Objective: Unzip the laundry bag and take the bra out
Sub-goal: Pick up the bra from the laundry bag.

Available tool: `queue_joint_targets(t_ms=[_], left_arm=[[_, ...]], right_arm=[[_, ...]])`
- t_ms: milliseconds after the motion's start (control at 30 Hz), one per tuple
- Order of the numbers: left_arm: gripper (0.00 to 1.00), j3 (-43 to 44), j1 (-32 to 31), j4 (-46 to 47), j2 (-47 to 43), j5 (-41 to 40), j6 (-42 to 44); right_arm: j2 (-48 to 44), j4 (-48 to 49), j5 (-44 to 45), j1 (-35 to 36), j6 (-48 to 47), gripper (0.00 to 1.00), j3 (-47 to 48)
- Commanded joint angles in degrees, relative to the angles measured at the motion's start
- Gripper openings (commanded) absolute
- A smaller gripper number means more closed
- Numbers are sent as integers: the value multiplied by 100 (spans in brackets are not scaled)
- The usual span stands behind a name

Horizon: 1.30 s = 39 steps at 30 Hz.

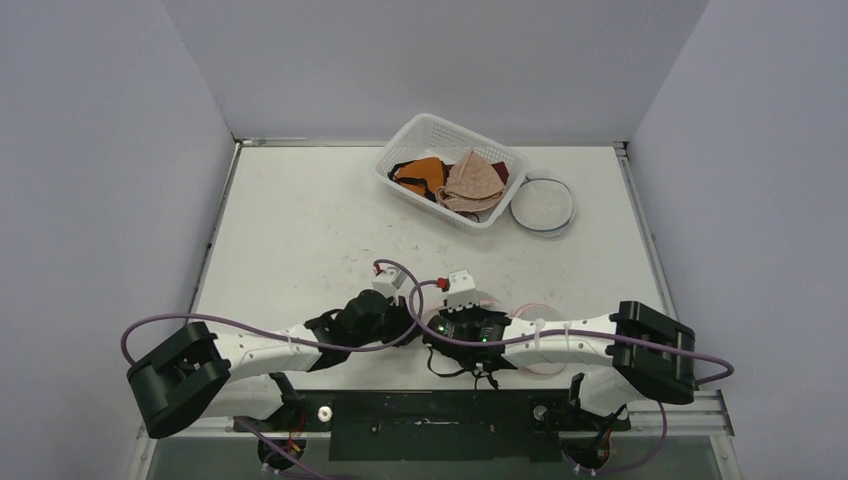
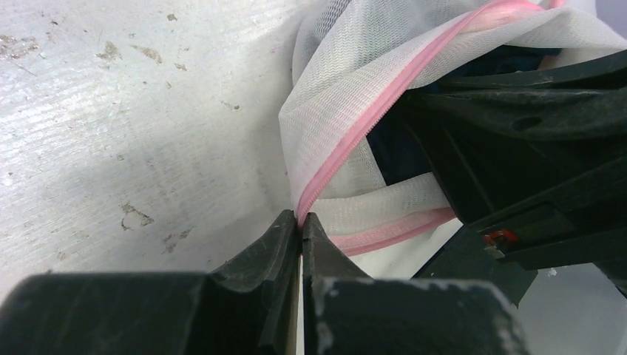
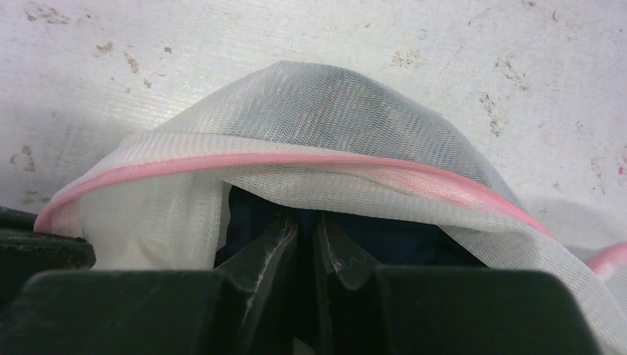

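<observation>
Both closed: left gripper [image 2: 301, 222] pinched the limp bag [image 2: 325, 89] by its zipper [image 2: 318, 185], right gripper [image 3: 307, 222] nipped the soft bra [image 3: 414, 240] inside.

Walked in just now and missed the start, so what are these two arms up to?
Both arms are working on a white mesh laundry bag. The left gripper is shut on the bag's pink zipper. The right gripper is in the bag's open mouth, shut, against a dark garment; whether it has caught it is unclear. The garment is not out yet.
</observation>
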Motion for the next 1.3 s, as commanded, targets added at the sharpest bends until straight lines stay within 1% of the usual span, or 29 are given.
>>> queue_joint_targets(t_ms=[0, 33, 133, 167, 200, 267, 400, 467, 533, 567, 700, 733, 933, 1100, 1267], left_arm=[[5, 38, -16, 11, -367, -155, -44], [13, 48, 3, 6, -434, -155, -75], [52, 111, 50, 54, -586, -10, -190], [60, 144, 68, 97, -615, 87, -226], [64, 171, 82, 174, -624, 123, -241], [68, 244, 96, 318, -605, 486, -277], [69, 314, 105, 731, -435, 889, -352], [69, 353, 106, 858, -310, 991, -361], [63, 385, 105, 988, -158, 1067, -351], [56, 404, 103, 994, -83, 1062, -323], [5, 453, 120, 669, 130, 647, -172], [0, 447, 125, 514, 153, 496, -137], [0, 261, 193, 299, 95, -76, -120], [0, 217, 214, -63, 7, -687, -51], [0, 158, 267, -188, -108, -911, -85]], right_arm=[[-683, 173, 11, 65, -71, 5, -177], [-837, 267, -74, 66, -152, 5, -254], [-1285, 535, -353, 66, -369, 5, -476], [-1427, 594, -438, 58, -401, 5, -537], [-1569, 655, -507, 57, -433, 5, -604], [-1819, 780, -651, 57, -495, 5, -722], [-2074, 815, -740, 58, -525, 5, -844], [-2128, 850, -778, 65, -550, 5, -895], [-2216, 920, -846, 66, -564, 5, -976], [-2251, 968, -869, 66, -569, 5, -1034], [-2541, 1013, -917, 66, -526, 5, -1227], [-2608, 994, -916, 66, -503, 5, -1269], [-3053, 948, -940, 71, -403, 5, -1552], [-3415, 1150, -1128, 67, -438, 5, -1889], [-3717, 1430, -1513, 66, -739, 5, -2118]])
